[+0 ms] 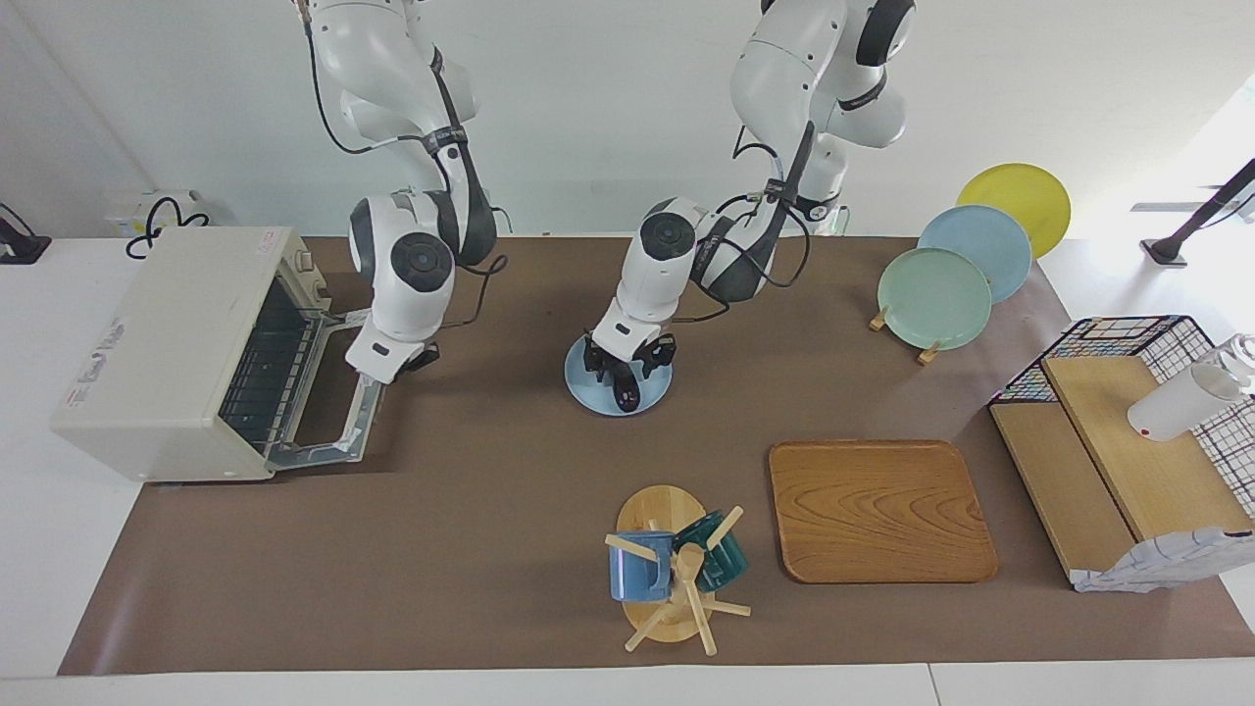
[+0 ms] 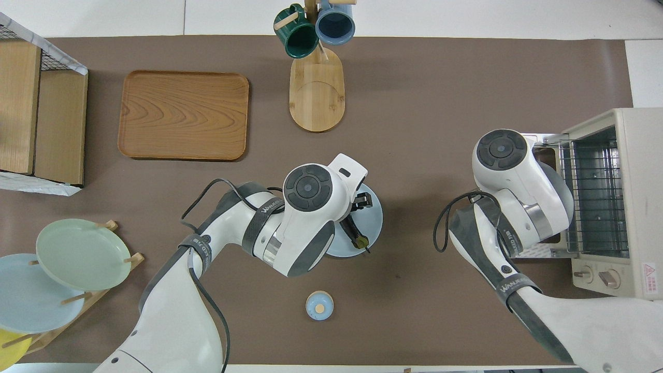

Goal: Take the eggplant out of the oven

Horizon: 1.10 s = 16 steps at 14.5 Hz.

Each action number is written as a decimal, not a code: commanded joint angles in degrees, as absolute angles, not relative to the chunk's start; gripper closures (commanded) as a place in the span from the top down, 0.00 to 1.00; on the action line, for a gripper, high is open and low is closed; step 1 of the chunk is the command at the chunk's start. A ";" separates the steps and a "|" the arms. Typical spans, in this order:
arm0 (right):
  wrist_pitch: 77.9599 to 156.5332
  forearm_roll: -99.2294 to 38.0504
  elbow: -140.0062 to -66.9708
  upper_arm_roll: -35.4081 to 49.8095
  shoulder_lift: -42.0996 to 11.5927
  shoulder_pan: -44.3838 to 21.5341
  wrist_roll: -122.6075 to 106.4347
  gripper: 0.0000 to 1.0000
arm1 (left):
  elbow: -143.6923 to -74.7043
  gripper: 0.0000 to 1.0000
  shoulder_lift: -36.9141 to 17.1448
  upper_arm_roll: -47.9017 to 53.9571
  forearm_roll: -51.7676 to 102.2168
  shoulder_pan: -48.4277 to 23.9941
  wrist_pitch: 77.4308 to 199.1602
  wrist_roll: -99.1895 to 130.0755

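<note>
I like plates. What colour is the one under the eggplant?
Light blue plate, clearest in the facing view.

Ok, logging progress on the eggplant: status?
Left gripper down on eggplant, on blue plate. Right gripper shut, by open oven door. Nothing in the way.

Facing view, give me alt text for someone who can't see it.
The left gripper is down at the eggplant lying on a blue plate mid-table. The right gripper is at the open door of the oven.
</note>
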State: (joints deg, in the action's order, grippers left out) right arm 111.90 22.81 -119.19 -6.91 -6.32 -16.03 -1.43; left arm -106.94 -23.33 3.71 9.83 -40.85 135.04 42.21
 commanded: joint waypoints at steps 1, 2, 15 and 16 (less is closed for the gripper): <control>108.73 24.44 -120.23 -6.86 -0.19 -9.07 -10.17 0.00 | -108.46 0.13 -22.06 2.72 10.72 -41.92 135.79 42.89; 108.72 24.35 -120.32 -6.86 0.43 -6.79 -12.63 0.00 | -108.20 0.00 -22.06 2.72 10.72 -41.92 135.53 42.80; 101.26 15.03 -117.69 -6.77 5.53 -0.79 -17.93 0.51 | -94.66 0.00 -19.25 2.64 9.93 -18.66 118.30 20.61; 100.12 14.68 -116.55 -6.59 6.58 -1.40 -17.84 0.53 | -94.57 0.00 -19.34 2.64 9.93 -17.24 118.30 17.17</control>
State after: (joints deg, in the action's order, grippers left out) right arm 102.35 16.00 -116.39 -6.96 3.88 -1.81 -17.22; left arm -96.63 -17.51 1.94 9.81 -20.11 119.41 22.76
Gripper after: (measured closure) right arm 0.502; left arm 0.612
